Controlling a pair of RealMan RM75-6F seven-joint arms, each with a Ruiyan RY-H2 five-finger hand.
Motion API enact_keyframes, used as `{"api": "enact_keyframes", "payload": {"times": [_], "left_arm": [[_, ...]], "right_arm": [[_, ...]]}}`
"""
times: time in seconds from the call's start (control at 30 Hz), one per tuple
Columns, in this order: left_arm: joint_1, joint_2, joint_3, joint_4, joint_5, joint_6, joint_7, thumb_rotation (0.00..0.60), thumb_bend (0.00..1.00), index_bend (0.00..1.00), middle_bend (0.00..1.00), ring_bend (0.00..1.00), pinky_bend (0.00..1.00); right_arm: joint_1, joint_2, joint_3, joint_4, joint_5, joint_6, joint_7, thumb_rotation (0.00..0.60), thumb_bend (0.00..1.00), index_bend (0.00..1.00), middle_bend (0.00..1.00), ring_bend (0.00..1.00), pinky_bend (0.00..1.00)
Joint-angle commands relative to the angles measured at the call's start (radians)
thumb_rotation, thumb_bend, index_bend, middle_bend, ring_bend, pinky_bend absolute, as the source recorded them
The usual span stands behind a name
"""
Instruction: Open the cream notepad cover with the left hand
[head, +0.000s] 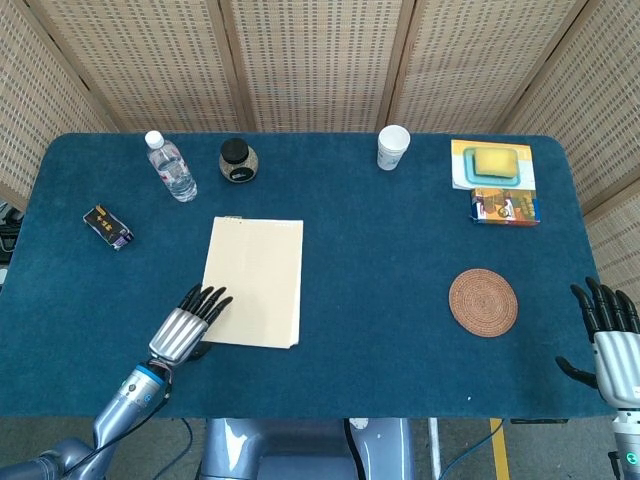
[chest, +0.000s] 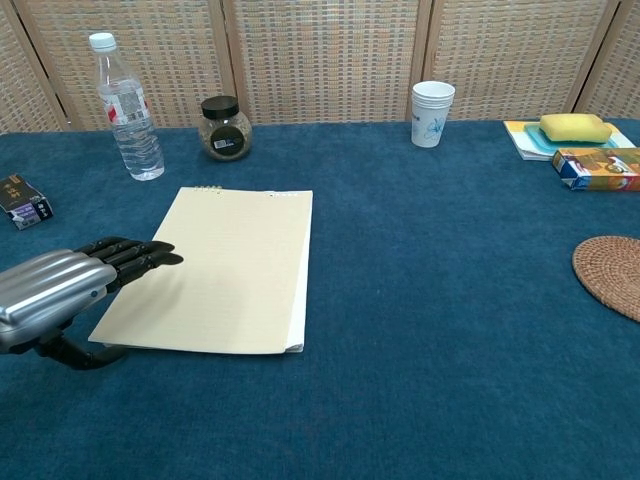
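Two hands show over a blue table (head: 380, 300). Largest on it, the cream notepad (head: 254, 282) lies flat and closed, left of centre, slightly skewed. At its near left corner the left hand (head: 187, 326) is flat, fingers stretched out close together, dark fingertips (chest: 150, 255) over the cover's edge, holding nothing. By the table's right near edge the right hand (head: 607, 330) stands with fingers spread, empty. Beyond the notepad stand a water bottle (head: 171, 166) and a small jar (head: 238, 160)
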Motion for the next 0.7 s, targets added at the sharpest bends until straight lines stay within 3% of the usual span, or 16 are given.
{"api": "enact_keyframes", "payload": {"times": [0.03,0.7], "left_arm": [[-0.005,0.002,-0.002,-0.005,-0.004,0.001,0.002,0.6,0.36,0.0,0.0,0.0,0.0],[-0.058,0.03,-0.051,-0.12,-0.066,-0.031,0.109,0.6,0.36,0.0,0.0,0.0,0.0]], "right_arm": [[0.0,0.001,0.0,0.0,0.001,0.0,0.001,0.6,0.0,0.0,0.0,0.0,0.0],[0.002,0.003,0.003,0.001,0.009,-0.005,0.008,0.6,0.0,0.0,0.0,0.0,0.0]]}}
